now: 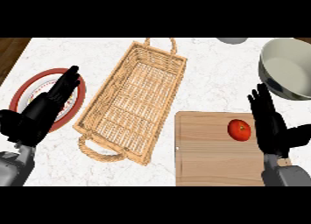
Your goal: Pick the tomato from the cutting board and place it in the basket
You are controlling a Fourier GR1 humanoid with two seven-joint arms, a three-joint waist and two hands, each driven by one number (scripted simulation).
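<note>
Round tomato [240,130] on wooden cutting board [209,162]

Red tomato [240,130] on cutting board [209,162], wicker basket [133,100] beside

White marbled counter [209,83] fills most of the frame, with a strip of dark wood showing past its edge at upper left and far upper right. Directly on it: red-rimmed plate [23,89] at left, long wicker basket [135,100] with loop handles running diagonally through the centre, wooden cutting board [213,157] at lower right just beside the basket's lower corner. Also a large grey bowl [293,68] at upper right, cut off by the frame's right edge, and a small grey object [232,40] clipped at the top edge, too little showing to identify.
</note>
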